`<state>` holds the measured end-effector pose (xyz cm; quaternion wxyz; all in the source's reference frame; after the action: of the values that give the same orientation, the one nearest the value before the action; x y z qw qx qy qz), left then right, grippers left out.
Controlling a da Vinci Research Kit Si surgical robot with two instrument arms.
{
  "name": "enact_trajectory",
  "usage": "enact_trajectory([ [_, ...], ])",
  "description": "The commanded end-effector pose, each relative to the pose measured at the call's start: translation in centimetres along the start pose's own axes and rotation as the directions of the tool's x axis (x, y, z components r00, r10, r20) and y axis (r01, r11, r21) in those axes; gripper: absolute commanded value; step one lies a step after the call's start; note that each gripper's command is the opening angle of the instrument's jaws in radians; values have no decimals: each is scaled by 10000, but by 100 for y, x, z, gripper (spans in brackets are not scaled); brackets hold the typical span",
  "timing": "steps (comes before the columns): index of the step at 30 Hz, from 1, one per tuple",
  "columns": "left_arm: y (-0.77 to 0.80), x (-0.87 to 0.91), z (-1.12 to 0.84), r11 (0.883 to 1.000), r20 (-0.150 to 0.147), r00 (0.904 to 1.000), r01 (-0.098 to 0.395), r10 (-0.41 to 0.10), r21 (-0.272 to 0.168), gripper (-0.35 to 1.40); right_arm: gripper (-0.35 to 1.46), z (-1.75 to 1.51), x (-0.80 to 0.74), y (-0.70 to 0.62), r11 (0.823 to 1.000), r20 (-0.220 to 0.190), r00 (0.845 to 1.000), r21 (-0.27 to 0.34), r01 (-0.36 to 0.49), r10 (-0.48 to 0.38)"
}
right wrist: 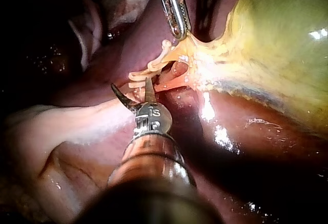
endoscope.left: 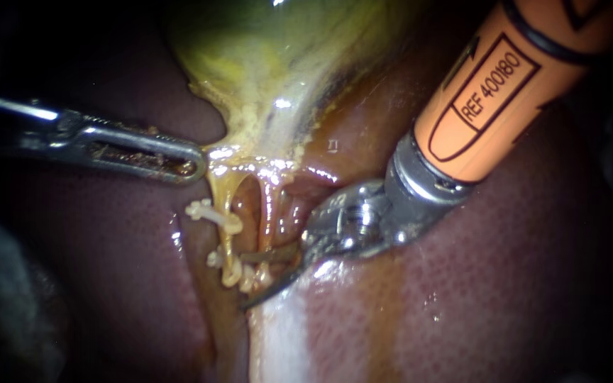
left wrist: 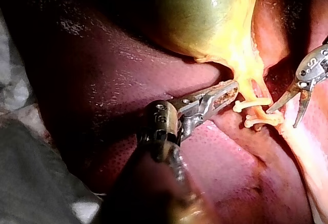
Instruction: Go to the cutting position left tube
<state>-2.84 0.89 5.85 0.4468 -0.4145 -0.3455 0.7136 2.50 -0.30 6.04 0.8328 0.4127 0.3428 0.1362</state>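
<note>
The right instrument (endoscope.left: pixel 246 281) is a pair of blades; its jaws stand open in a narrow V and hold nothing. The left tube (endoscope.left: pixel 225 237) hangs just ahead of those blade tips, running down from the neck of the gallbladder (endoscope.left: pixel 278 57) with pale clips (endoscope.left: pixel 208 211) on it above and below; a second, redder tube (endoscope.left: pixel 267 213) lies closer to the blades, between them and the left tube. From the endoscope, one blade seems to reach across the nearer tube toward the gap between the clips, while the other lies lower, beside the bottom clips and against the liver (endoscope.left: pixel 477 284). The left instrument (endoscope.left: pixel 189 164) has its jaws closed and seems to pinch the yellow tissue at the gallbladder's neck, holding both tubes taut. The approach looks nearly done; what seems left is to settle the open blades squarely around the left tube alone, between its clips; whether they already straddle it I cannot tell.
</note>
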Motion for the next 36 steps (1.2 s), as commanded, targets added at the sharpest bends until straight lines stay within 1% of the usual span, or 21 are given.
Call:
enact_trajectory([
  [1, 0, 0, 0, 10000, -3, 10000, -1, 1, -1, -35, 113, 0, 0, 0, 10000, 0, 10000, -3, 2, -2],
  [11, 0, 0, 0, 10000, -3, 10000, 0, 0, -1, -35, 113, -1, -1, 0, 10000, 1, 10000, 1, 3, -3],
  [23, 0, 0, 0, 10000, -2, 10000, -1, 1, -2, -35, 116, -11, -5, 2, 10000, -16, 10000, 70, 12, -12],
  [28, 0, 0, 0, 10000, -2, 10000, -1, 1, -2, -35, 118, -19, -8, 9, 9996, -256, 9997, 267, 30, -23],
  [31, 0, 0, 0, 10000, -2, 10000, -1, 1, -2, -35, 120, -23, -10, 16, 9994, -289, 9996, 336, 32, -22],
  [34, 0, 0, 0, 10000, -2, 10000, -1, 1, -2, -35, 123, -24, -12, 22, 9990, -476, 9988, 424, 112, -92],
  [36, 0, 0, 0, 10000, -2, 10000, -1, 1, -2, -35, 125, -24, -14, 26, 9988, -566, 9984, 487, 7, 21],
])
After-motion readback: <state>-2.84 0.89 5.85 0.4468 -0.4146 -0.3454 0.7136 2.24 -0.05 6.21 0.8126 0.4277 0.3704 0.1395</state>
